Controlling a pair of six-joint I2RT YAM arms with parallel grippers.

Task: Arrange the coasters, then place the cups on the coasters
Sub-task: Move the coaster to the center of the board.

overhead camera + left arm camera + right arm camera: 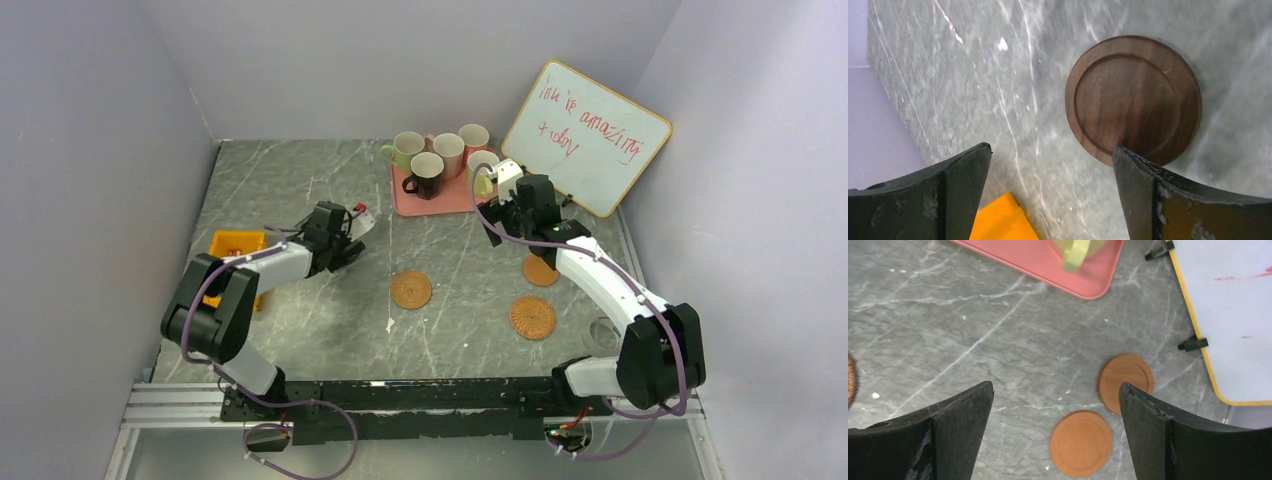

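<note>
A dark brown coaster (1133, 100) lies flat on the marble just ahead of my left gripper (1053, 160), which is open and empty; the right fingertip overlaps its near rim. In the top view this gripper (352, 232) hides that coaster. My right gripper (1055, 395) is open and empty above two smooth orange coasters (1081, 442) (1126, 377). Two woven coasters (411, 289) (532, 317) lie mid-table, and another coaster (540, 270) peeks from under the right arm. Several cups stand on the pink tray (415, 207): dark brown (425, 175), green (405, 150), pink (447, 155).
A whiteboard (585, 138) leans at the back right, close to my right gripper (497, 215). A yellow bin (235, 245) sits by the left arm, and its corner (998, 220) shows between the left fingers. Grey walls close in on both sides.
</note>
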